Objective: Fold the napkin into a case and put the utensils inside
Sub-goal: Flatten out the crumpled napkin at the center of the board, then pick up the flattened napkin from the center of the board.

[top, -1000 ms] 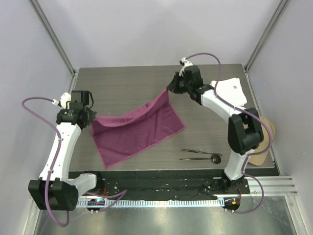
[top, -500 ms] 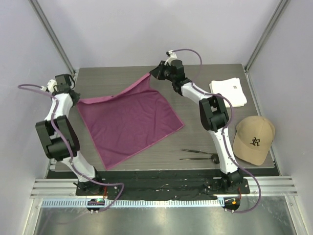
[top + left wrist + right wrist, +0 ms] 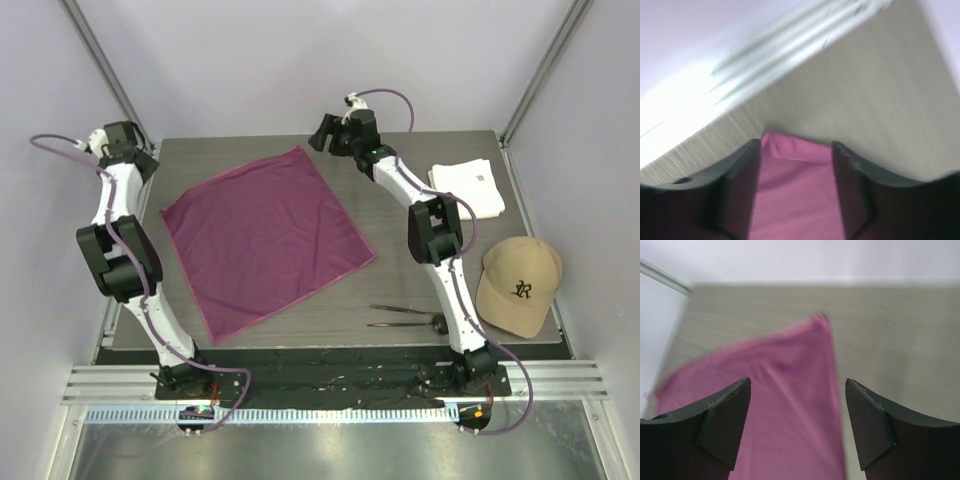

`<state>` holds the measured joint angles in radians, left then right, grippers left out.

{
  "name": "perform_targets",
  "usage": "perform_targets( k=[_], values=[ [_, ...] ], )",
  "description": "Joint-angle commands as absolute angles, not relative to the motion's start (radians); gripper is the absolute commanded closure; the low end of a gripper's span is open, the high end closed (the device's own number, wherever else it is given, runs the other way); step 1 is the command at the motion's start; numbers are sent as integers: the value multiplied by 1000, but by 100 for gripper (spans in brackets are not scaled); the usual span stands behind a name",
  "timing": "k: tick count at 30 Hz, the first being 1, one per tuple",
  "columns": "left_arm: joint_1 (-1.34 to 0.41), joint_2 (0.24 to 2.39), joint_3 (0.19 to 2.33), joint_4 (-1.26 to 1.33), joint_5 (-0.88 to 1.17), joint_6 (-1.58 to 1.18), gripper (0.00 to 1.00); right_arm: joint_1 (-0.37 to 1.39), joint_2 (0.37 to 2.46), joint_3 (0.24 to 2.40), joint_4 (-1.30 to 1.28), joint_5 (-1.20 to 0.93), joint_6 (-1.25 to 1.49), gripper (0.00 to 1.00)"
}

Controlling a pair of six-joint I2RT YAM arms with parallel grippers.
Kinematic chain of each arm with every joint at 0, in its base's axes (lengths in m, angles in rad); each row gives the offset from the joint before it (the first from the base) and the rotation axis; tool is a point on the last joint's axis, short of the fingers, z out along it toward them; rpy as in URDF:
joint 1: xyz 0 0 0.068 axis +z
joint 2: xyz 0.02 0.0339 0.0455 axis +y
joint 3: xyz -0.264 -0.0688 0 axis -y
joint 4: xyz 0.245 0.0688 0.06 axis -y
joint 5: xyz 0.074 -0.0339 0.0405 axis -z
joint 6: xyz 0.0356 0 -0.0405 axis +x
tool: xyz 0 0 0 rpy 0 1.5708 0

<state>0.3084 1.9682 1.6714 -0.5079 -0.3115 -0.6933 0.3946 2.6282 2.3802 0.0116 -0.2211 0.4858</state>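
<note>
While my left gripper [image 3: 796, 147] holds its two fingers apart and clamps nothing, a corner of the napkin [image 3: 792, 200] shows in the gap beneath them, its tip a little curled on the table [image 3: 880, 100]. My right gripper [image 3: 797, 385] is spread wide as well, with nothing between its fingers, and another corner of the magenta cloth points away from me on the wood below.

Seen from above, the napkin lies spread flat and unfolded as a tilted square on the left part of the table. One corner is close to my left gripper at the far left edge, and one is close to my right gripper at the back.

The utensils [image 3: 405, 315], two thin dark pieces side by side, one a spoon [image 3: 440, 322] with a round black head, lie near the front on the right, apart from the napkin. Further right, a folded white cloth [image 3: 468, 188] sits toward the back and a tan cap [image 3: 520, 285] sits by the right edge.
</note>
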Motion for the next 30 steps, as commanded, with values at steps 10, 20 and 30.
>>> perform_targets(
  k=[10,20,30],
  values=[
    [178,1891,1582,-416,208,-707,54,359,2114,1708,-213,-291,425,56],
    [83,2048,1571,-377,319,-755,64,365,2167,1588,-69,-456,514,79],
    [84,2200,1646,-390,318,-746,63,365,2270,1603,-66,-356,508,86]
  ],
)
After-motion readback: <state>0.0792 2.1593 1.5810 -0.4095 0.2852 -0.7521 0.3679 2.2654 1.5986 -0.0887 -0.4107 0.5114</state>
